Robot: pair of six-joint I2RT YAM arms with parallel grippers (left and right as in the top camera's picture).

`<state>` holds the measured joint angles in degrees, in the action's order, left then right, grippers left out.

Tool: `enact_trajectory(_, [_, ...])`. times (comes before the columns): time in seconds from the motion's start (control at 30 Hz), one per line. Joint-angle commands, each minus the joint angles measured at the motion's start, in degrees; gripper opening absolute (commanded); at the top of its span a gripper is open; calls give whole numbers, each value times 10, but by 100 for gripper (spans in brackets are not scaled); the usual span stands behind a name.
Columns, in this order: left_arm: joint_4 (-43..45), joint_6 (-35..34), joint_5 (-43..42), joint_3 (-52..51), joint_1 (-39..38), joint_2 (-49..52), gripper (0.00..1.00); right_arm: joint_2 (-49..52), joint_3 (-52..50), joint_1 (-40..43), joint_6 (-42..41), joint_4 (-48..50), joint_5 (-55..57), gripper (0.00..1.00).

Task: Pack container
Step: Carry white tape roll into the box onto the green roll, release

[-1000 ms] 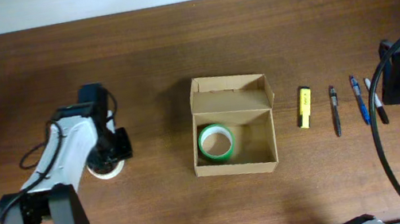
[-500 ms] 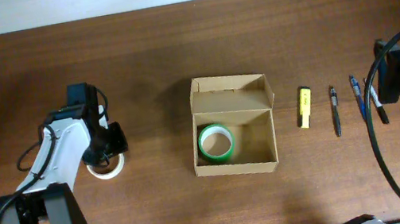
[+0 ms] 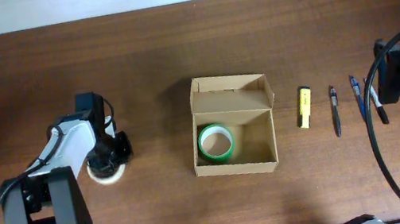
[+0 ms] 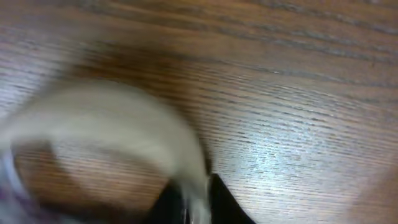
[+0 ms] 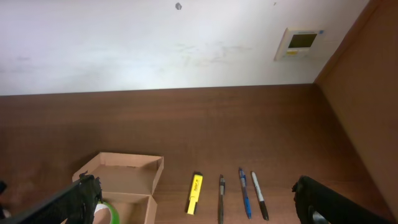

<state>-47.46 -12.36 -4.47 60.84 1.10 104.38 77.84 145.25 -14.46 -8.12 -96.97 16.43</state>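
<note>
The container (image 3: 239,162), a tan cardboard box with its flap lid open to the far side, sits mid-table with a green tape roll (image 3: 216,143) inside. It also shows in the right wrist view (image 5: 127,177). A white tape roll (image 3: 105,173) lies on the table to the container's left. My left gripper (image 3: 107,153) is down on it. In the blurred left wrist view its fingers (image 4: 194,202) clamp the white roll's (image 4: 106,115) wall. My right gripper (image 3: 393,83) is at the right edge, raised, open and empty (image 5: 196,208).
To the right of the container lie a yellow highlighter (image 3: 305,106), a dark pen (image 3: 335,111), a blue pen (image 3: 359,100) and a black marker (image 3: 377,106), in a row. A pale wall runs along the table's far edge.
My left gripper has come down over the white tape roll and now sits lower on it. The roll has barely moved. The right arm has not moved.
</note>
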Motion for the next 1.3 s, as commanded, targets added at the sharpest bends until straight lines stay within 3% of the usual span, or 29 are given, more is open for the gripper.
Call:
enact_trajectory(0.0, [0,5,-7,-7,1,5,2,0,0,-5,3,-3,-4,99])
enact_trajectory(0.33, [-13,18,-23,15,1,-18,2,0,0,-5,3,-3,-4,99])
enact_trajectory(0.6, [-96,43,-37,238,-30,-153,2,0,0,-5,4,-3,-3,99])
enact_trajectory(0.77, [-136,55,-26,346,-113,-162,2,0,0,-5,4,-3,-3,99])
enact_trajectory(1.0, [-132,77,-35,354,-277,-143,2,0,0,-5,3,-3,-4,99])
enact_trajectory(1.27, [-123,95,-37,354,-443,-53,2,0,0,-5,3,-3,-4,99])
